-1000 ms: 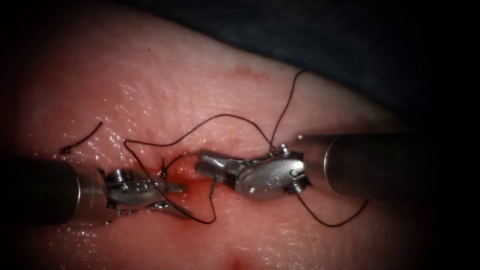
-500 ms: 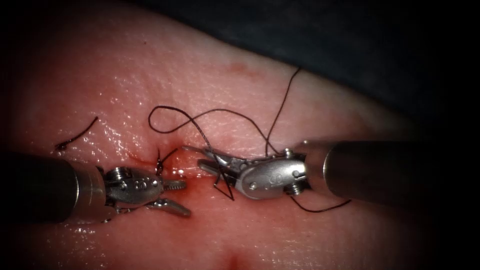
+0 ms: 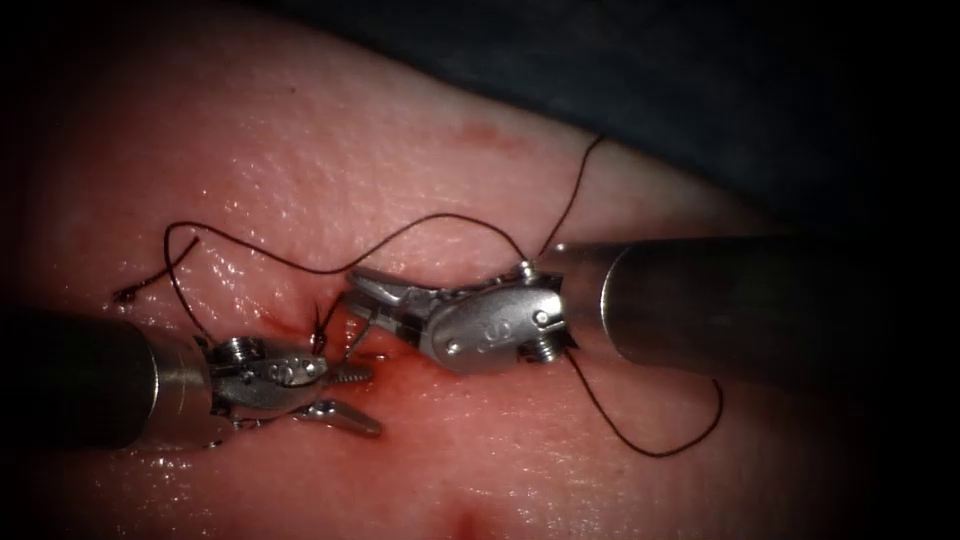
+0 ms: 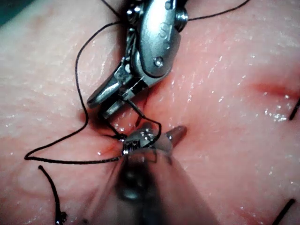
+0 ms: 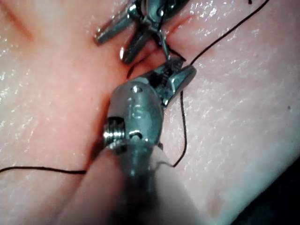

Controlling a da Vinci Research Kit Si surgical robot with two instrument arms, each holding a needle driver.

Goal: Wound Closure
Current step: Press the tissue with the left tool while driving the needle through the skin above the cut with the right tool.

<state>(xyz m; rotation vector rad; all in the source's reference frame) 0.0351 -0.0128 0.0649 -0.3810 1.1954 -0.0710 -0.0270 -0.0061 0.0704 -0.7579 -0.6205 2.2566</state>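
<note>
Dark thread lay looped across the tissue left of the cut, running loose past the right end effector beside the released, empty left end effector; recommended handling, in my judgement, was gentle, steady tension.

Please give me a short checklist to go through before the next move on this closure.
1. Left tool free: ok, jaws open, holding nothing.
2. Right tool holds the needle: cannot tell; a thin grey piece runs from its tip toward the cut.
3. Needle out of the tissue: cannot tell.
4. Thread slack: ok, lying in loose loops.
5. Thread away from the left tool: not ok, one loop runs close by its wrist.
</note>
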